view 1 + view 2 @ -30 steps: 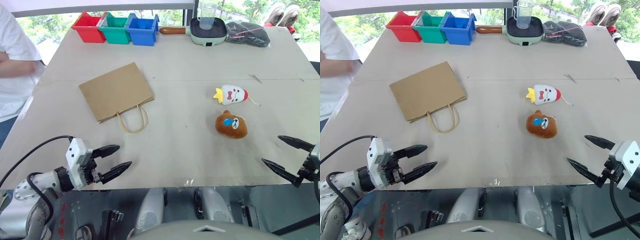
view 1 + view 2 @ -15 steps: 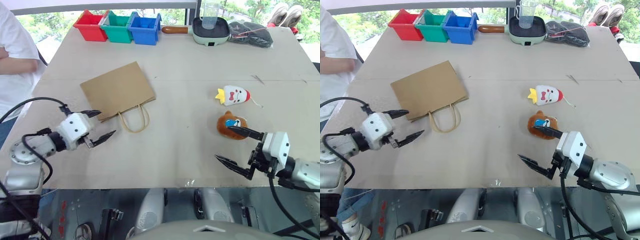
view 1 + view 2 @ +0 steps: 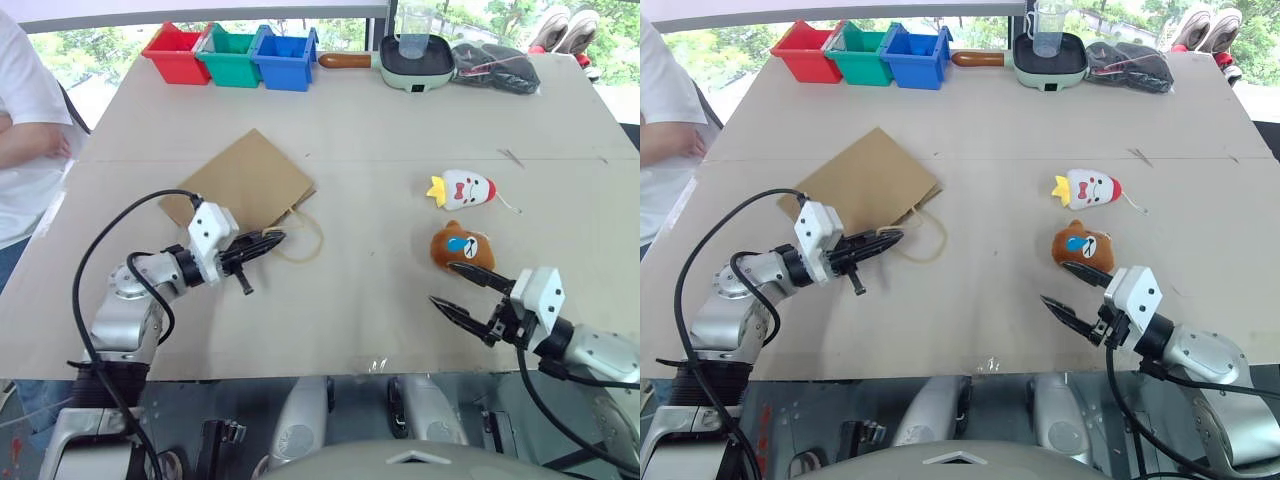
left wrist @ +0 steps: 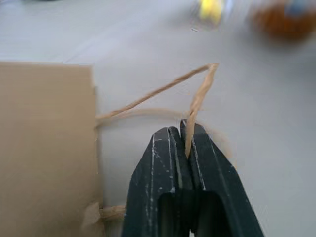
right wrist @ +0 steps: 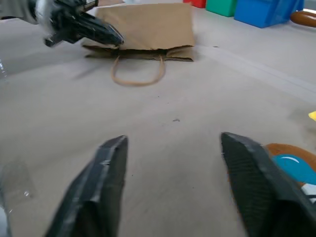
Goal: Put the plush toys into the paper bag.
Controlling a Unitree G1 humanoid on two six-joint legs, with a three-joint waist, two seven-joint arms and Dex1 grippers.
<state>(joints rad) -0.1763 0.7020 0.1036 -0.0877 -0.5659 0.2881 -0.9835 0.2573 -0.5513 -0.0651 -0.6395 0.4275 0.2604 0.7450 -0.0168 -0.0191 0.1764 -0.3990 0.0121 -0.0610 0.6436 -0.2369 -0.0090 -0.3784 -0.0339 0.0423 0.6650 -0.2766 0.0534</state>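
Note:
The brown paper bag [image 3: 250, 185] lies flat on the table, left of centre. My left gripper [image 3: 268, 242] is shut on one of its tan cord handles [image 4: 197, 98], and the cord runs between the closed fingers in the left wrist view. The brown bear head [image 3: 462, 248] and the white chicken [image 3: 463, 188] lie on the right side of the table. My right gripper [image 3: 442, 283] is open just in front of the bear, with its upper fingertip close to it and nothing between its fingers. The bear's edge [image 5: 291, 158] shows beside one finger in the right wrist view.
Red [image 3: 177, 53], green [image 3: 229, 56] and blue [image 3: 285, 59] bins stand at the back left. A pan holding a clear cup [image 3: 416, 50] and a black pouch [image 3: 495, 67] sit at the back. A person in white [image 3: 25, 130] stands at the table's left edge.
My left gripper moved right to the bag's handle and shut on it, and the bag turned and shifted. My right gripper came in from the right to the bear, its fingers now closer together.

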